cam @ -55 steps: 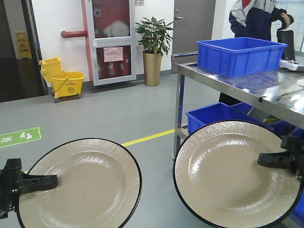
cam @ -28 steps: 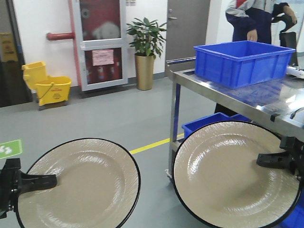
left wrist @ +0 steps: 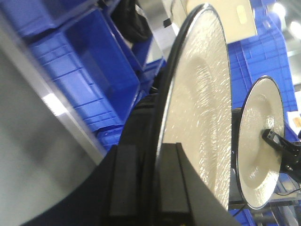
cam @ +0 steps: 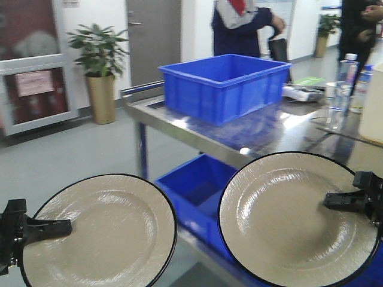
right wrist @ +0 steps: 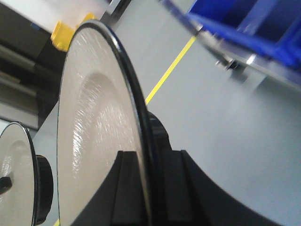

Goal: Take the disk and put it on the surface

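Observation:
Two beige plates with black rims face the front camera, held upright. The left plate (cam: 99, 233) is clamped at its left rim by my left gripper (cam: 60, 227), shut on it; in the left wrist view that plate (left wrist: 202, 108) runs edge-on between the fingers of the left gripper (left wrist: 153, 155). The right plate (cam: 293, 215) is clamped at its right rim by my right gripper (cam: 335, 200), shut on it; the right wrist view shows the same plate (right wrist: 94, 127) pinched in the right gripper (right wrist: 148, 160). Both plates hang in front of the steel table (cam: 269, 140).
A blue bin (cam: 224, 84) stands on the table top, with bottles (cam: 344, 81) and a white container at the far right. More blue bins (cam: 197, 185) sit on the lower shelf. Two people stand behind the table. A potted plant (cam: 99, 66) stands by the wall.
The whole scene has shifted left in view: the table and blue bin now lie straight ahead and closer. Both plates stay held in the same places in the frame.

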You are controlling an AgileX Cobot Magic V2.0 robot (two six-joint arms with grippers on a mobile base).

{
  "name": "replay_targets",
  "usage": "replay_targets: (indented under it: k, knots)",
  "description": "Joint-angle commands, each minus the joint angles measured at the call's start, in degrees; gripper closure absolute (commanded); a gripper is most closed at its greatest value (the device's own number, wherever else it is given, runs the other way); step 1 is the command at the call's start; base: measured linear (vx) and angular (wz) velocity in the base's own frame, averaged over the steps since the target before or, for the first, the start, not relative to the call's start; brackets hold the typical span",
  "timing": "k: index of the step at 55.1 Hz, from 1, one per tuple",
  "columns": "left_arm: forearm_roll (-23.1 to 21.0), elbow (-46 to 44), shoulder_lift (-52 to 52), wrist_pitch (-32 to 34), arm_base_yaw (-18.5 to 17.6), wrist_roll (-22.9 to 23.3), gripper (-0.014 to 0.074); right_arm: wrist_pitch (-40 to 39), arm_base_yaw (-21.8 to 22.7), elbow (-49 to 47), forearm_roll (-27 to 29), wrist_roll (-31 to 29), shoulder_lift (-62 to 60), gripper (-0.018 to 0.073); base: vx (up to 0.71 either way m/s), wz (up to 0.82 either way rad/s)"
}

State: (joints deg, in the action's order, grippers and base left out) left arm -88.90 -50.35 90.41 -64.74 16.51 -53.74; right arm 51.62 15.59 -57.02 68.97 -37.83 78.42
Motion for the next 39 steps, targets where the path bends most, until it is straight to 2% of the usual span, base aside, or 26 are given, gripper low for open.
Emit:
replay_targets:
  k: [1, 39]
  knots:
    - [-6.96, -1.26, -2.95, -6.69, -0.18, 0.75, 0.0603, 0.55, 0.24, -1.92, 6.34, 0.09, -2.04, 0.0568, 0.43, -0.56]
    - [-6.96, -1.26, -2.95, -6.52, -0.18, 0.75, 0.0603, 0.55, 0.24, -1.92, 6.34, 0.09, -2.04, 0.0568, 0.36, -0.51]
